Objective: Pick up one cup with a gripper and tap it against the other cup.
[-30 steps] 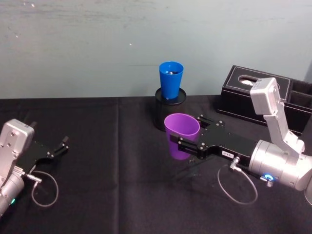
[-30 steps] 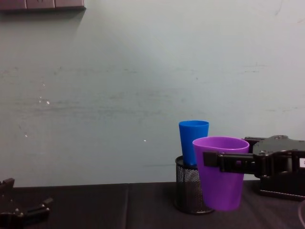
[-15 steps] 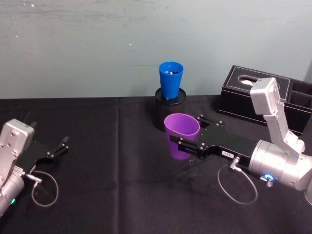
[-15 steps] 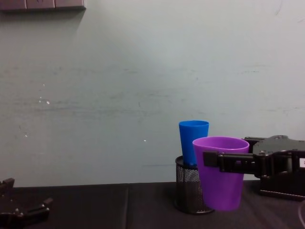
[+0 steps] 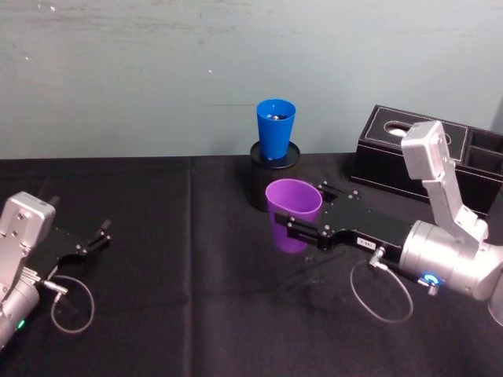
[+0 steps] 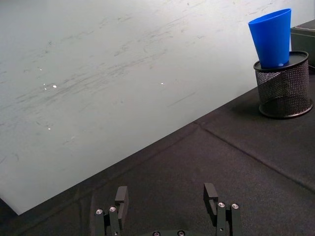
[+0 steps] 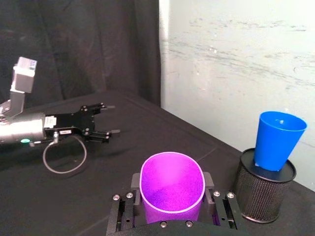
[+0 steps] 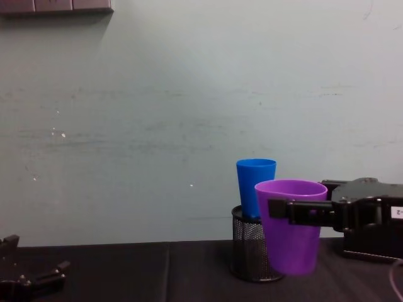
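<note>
The purple cup (image 5: 291,221) (image 8: 289,230) (image 7: 171,189) hangs upright above the black table, my right gripper (image 5: 302,222) (image 7: 170,196) shut on its sides. The blue cup (image 5: 275,128) (image 8: 255,187) (image 7: 276,140) (image 6: 271,37) stands upright on top of the upturned black mesh pen holder (image 5: 273,174) (image 8: 250,253) just behind and above the purple one, a small gap apart. My left gripper (image 5: 96,238) (image 6: 168,204) rests open low at the table's left, with nothing between its fingers; it also appears far off as the left gripper (image 7: 104,125).
A black tissue box (image 5: 409,151) sits at the back right, behind my right arm. A grey cable loop (image 5: 381,297) hangs under the right wrist, another loop (image 5: 72,302) by the left arm. The green wall stands close behind the pen holder.
The right gripper still holds the purple cup and has barely moved. The left arm has not moved.
</note>
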Controlling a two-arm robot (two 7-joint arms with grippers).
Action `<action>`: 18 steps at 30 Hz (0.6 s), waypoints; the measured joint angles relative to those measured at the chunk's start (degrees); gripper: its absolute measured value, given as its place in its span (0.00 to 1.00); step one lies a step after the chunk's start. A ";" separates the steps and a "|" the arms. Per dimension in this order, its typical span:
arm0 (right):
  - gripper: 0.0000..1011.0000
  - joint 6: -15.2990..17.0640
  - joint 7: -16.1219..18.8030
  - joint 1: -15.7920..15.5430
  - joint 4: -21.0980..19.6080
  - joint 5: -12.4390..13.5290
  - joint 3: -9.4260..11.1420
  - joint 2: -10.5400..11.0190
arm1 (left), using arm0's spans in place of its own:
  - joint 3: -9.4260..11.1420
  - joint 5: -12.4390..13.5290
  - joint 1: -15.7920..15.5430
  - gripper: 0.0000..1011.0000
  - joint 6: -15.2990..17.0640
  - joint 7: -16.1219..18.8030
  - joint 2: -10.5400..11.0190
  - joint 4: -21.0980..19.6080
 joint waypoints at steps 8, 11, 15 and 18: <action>0.71 0.48 -0.01 3.57 4.39 0.58 -0.98 -2.17 | 0.00 0.00 0.00 0.99 0.00 0.00 0.00 0.00; 0.71 0.53 -0.16 4.97 6.29 0.64 -1.42 -3.21 | 0.00 0.00 0.00 0.99 0.00 0.00 0.00 0.00; 0.71 0.43 -0.62 6.61 8.66 0.34 -1.97 -4.54 | 0.00 0.00 0.00 0.99 0.00 0.00 0.00 0.00; 0.71 0.21 -0.89 7.64 10.35 0.05 -2.20 -5.40 | 0.00 0.00 -0.01 0.99 0.00 0.00 0.00 0.00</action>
